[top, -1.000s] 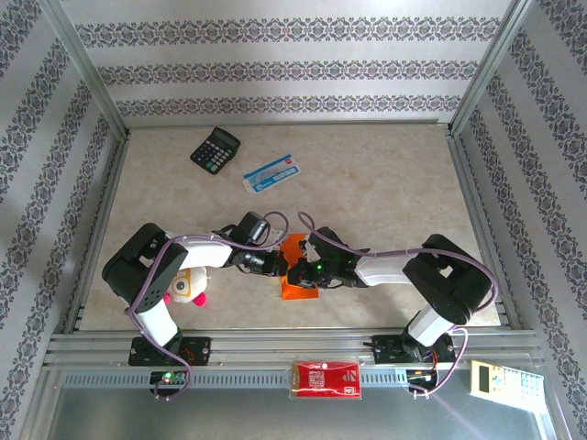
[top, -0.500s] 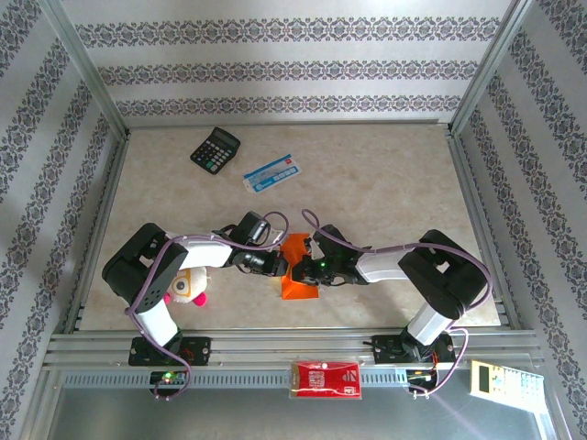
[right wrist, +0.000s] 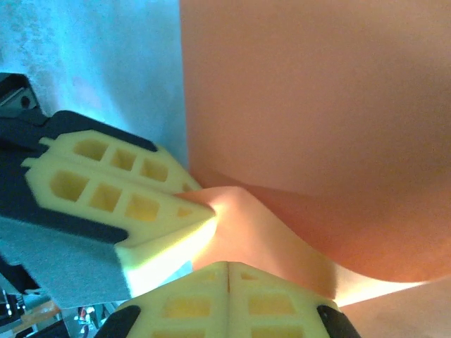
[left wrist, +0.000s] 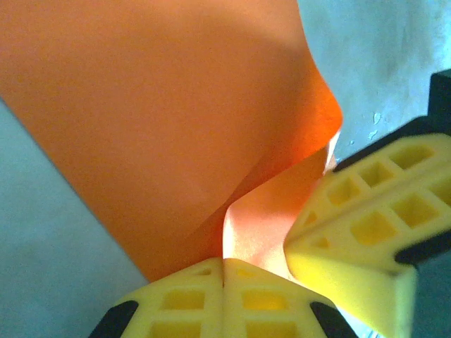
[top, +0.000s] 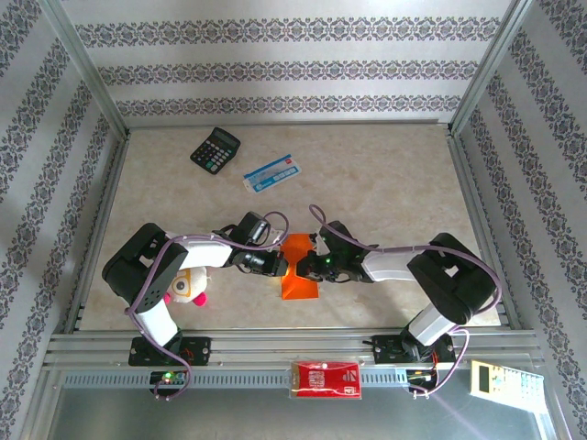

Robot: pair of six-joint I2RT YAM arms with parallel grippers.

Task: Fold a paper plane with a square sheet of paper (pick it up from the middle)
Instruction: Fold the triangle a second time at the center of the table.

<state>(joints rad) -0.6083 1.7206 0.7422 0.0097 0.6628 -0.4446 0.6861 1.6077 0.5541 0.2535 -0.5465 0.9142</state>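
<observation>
Upper right of the table is wide open. Upper left, the calculator and blue-and-white packet sit in the way. Lower centre is jammed: left gripper and right gripper pinch the orange sheet nose to nose, with a plush toy lower left.

plush toy half behind left arm, orange paper cropped

The sheet of paper lies between the left fingers and right fingers, calculator well behind
</observation>
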